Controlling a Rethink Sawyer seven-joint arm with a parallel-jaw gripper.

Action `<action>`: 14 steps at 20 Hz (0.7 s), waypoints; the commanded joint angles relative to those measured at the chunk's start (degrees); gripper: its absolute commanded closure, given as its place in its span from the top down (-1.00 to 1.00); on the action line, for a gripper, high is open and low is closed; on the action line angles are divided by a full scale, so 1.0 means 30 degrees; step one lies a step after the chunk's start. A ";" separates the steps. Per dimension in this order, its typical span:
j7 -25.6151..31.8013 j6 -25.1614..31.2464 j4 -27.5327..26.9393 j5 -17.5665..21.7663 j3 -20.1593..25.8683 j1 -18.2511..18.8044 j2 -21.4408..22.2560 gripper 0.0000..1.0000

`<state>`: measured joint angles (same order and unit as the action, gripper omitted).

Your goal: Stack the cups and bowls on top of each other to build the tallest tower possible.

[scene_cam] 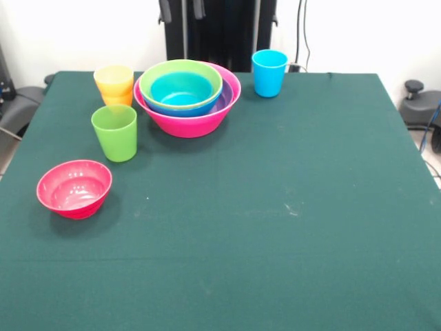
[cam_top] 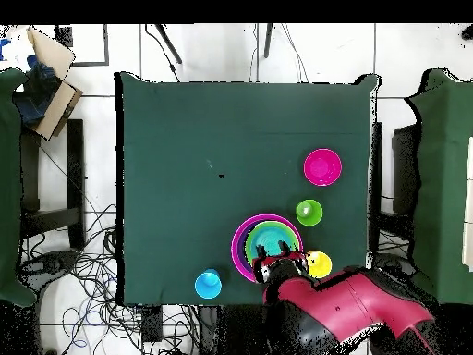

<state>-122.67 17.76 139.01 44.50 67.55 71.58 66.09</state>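
Red-pink bowl [scene_cam: 74, 187]: near left, alone. Green cup [scene_cam: 115, 132]: behind it. Yellow cup [scene_cam: 114, 80]: far left, nested in orange cup [scene_cam: 120, 99]. Tower [scene_cam: 187, 96]: bowls nested in pink bowl [scene_cam: 189, 121]. Blue cup [scene_cam: 269, 72]: far right. Gripper [cam_top: 277, 265]: over tower's rim; open and holding nothing.

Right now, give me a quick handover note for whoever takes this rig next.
Claw: over the near rim of the nested bowls; open.
Done: light blue, blue and light green bowls nested in the pink bowl; yellow cup sits in the orange cup.
Loose: green cup, blue cup, red-pink bowl.
Left: stack the loose pieces into one tower.
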 commanded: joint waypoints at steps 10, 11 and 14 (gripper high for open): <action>0.2927 0.2233 -0.3409 0.1855 -0.0730 -0.3209 -0.2209 1.00; 0.3310 0.2568 -0.3771 0.1672 -0.0668 -0.3233 -0.2394 1.00; 0.5014 0.4308 -0.5678 0.0987 -0.0568 -0.3506 -0.3571 1.00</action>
<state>-122.66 19.41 132.23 45.48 67.26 64.10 62.42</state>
